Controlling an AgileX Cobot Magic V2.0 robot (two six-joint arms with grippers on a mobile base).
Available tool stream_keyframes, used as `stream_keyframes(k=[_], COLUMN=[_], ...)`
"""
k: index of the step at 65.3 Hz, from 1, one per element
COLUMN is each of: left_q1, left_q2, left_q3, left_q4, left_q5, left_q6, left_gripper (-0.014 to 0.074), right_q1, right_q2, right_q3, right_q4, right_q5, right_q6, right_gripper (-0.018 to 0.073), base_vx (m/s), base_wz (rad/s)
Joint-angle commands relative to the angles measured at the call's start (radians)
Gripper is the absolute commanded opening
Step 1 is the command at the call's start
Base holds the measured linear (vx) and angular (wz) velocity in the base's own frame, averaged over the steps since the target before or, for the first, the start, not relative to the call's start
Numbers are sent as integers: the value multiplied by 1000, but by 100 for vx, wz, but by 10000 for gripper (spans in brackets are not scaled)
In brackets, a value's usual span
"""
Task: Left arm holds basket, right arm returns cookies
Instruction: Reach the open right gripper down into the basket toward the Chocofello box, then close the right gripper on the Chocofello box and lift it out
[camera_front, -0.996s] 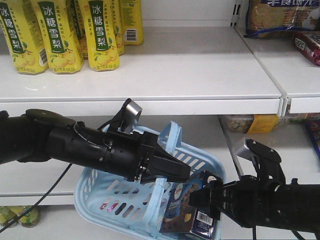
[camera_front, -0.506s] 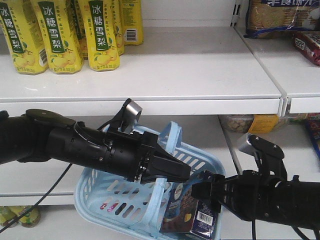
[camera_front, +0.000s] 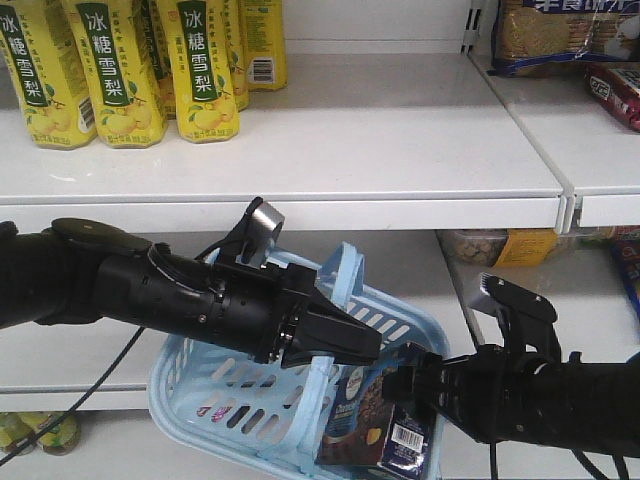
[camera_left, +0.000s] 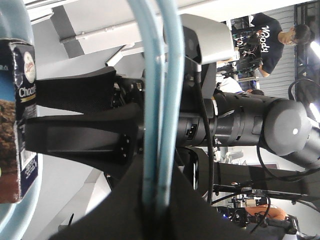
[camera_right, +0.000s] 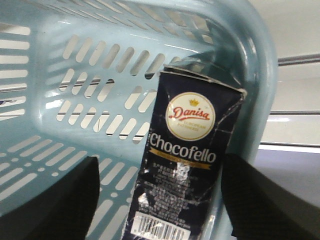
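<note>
Cookies box (camera_right: 182, 190): "Danisa" in red script inside round logo (camera_right: 190, 116); "Chocofello" in white beneath. Small print and barcode (camera_right: 159, 231) digits illegible. Left wrist view, same box (camera_left: 20, 125): "Choco" only. Yellow drink cartons (camera_front: 115, 70): "冰糖雪梨", vertical, on green band. Bystander's shirt (camera_left: 267, 37): apparently "Woody".

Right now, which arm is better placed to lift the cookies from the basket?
Right: the right gripper, open, straddles the cookies in the basket; the left gripper is shut on its handles.
</note>
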Motion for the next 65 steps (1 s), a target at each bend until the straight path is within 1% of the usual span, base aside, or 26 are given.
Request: stream_keyframes(k=[1,13,37,42,55,65], left_q1=[17,17,17,17,17,17], left_q2=[-52,-52,-52,-52,-52,-52], left_q3=[-52,-52,-52,-52,-52,-52], left_q4=[-215,-215,-215,-215,-215,-215], left_q5=[-58,-58,-58,-58,-58,-58], left_q6=[35,35,35,35,35,35], left_gripper=[-6,-6,-6,-6,-6,-6], right_q1=[-2,-1,-1,-1,-1,-1], right_q2=[-9,30,179,215,314,366], right_q3=[-31,-52,-121,-142,-187,-189], right_q4=[18,44,163,167,166,166], right_q5=[-19,27,55,56,39,4], right_q6=[-19,-55,-174,-195,-195,-195], right_gripper=[486,486,486,486,482,443], base_vx=[0,0,0,0,0,0], base_wz=[0,0,0,0,0,0])
